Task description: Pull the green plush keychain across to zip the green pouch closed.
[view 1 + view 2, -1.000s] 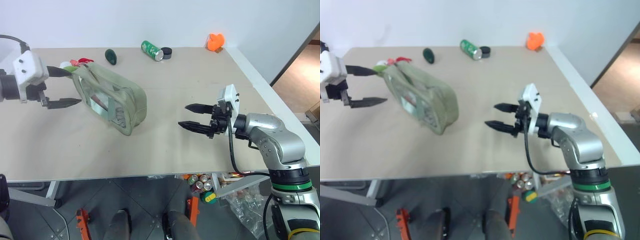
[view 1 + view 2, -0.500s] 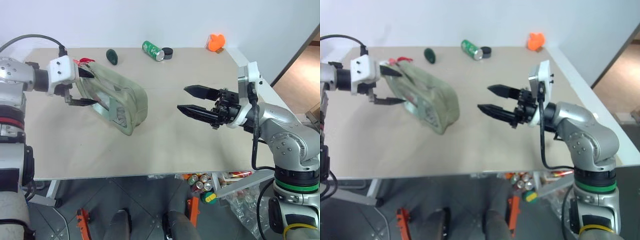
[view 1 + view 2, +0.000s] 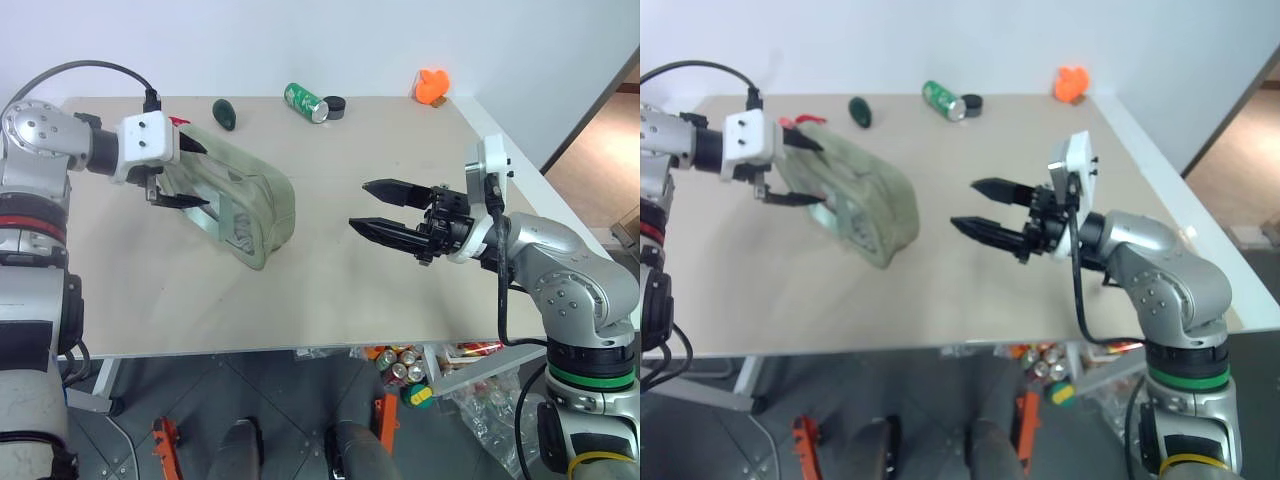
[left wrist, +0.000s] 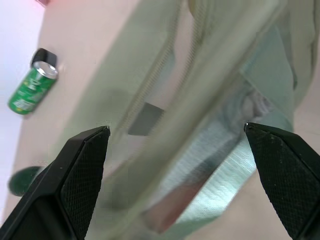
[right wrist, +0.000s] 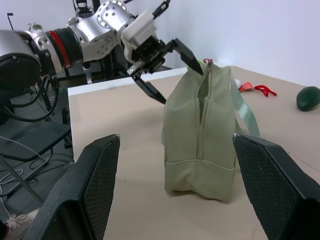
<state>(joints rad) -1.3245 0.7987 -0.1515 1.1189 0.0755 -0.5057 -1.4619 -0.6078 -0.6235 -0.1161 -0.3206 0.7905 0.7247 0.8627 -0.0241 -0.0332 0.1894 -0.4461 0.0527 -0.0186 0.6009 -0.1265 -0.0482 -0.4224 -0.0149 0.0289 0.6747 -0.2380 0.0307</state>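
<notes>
bare tabletop (image 3: pixel 340 290) between right hand (image 3: pixel 383 208) and green pouch (image 3: pixel 250 200) — unobstructed

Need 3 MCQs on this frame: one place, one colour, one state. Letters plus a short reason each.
1. Where does the green drink can lie?
A. at the table's far edge, beside a black cap
B. inside the green pouch
C. between the right gripper's fingers

2. What colour is the small object at the table's far right corner?
A. blue
B. orange
C. white

3. How is the left gripper?
A. shut on the can
B. open, its fingers either side of the green pouch's end
C. shut, resting flat on the table

Key: 1 A, the can lies on its side next to the black cap. 2 B, it is bright orange. 3 B, the right wrist view shows both fingers spread around the end of the green pouch; whether they touch it cannot be told.
</notes>
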